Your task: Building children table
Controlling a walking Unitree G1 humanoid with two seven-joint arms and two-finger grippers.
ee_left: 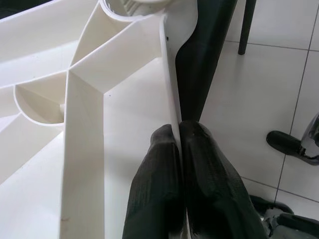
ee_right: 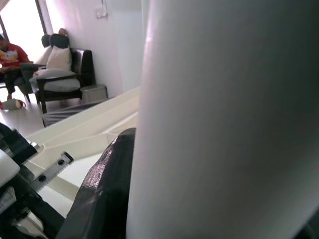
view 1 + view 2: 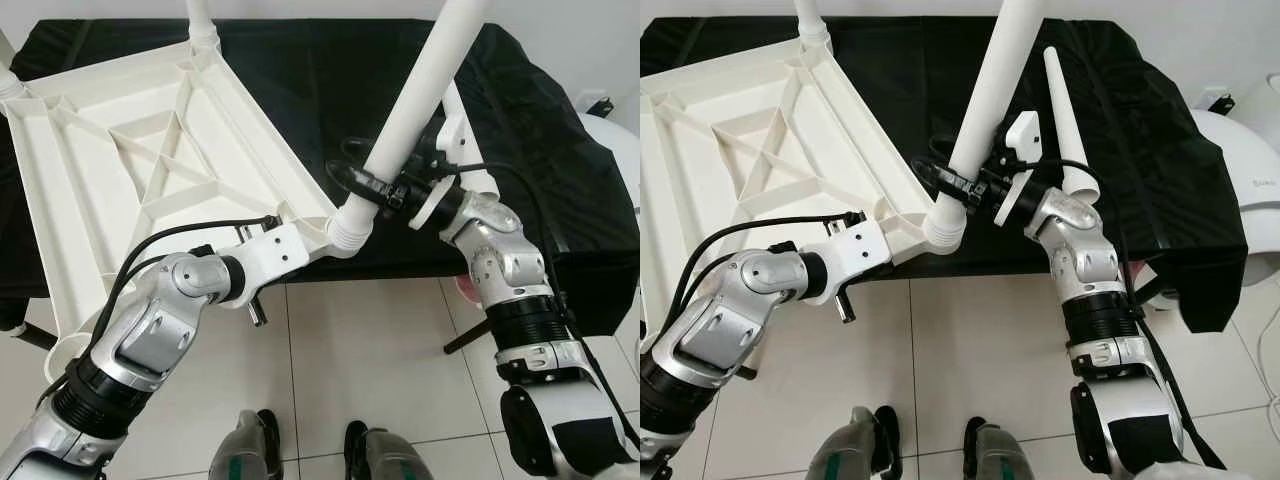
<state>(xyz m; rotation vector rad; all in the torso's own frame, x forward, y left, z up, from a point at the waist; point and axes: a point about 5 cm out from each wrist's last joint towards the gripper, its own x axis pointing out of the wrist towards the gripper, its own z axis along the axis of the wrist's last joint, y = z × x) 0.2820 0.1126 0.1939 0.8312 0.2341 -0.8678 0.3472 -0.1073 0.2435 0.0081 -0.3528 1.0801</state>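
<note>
Table leg (image 3: 425, 95) within right gripper (image 3: 368, 184)

Floor: pale square tiles (image 3: 360, 350) with dark grout lines.
Work surface: table draped in black cloth (image 3: 330, 90).
Wall: white (image 2: 124, 45).
Seating: dark armchair (image 2: 62, 69) with pale cushions, near a bright window.

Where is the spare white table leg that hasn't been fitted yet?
The spare leg lies on the black cloth to the robot's right, just behind the right claw.
</note>
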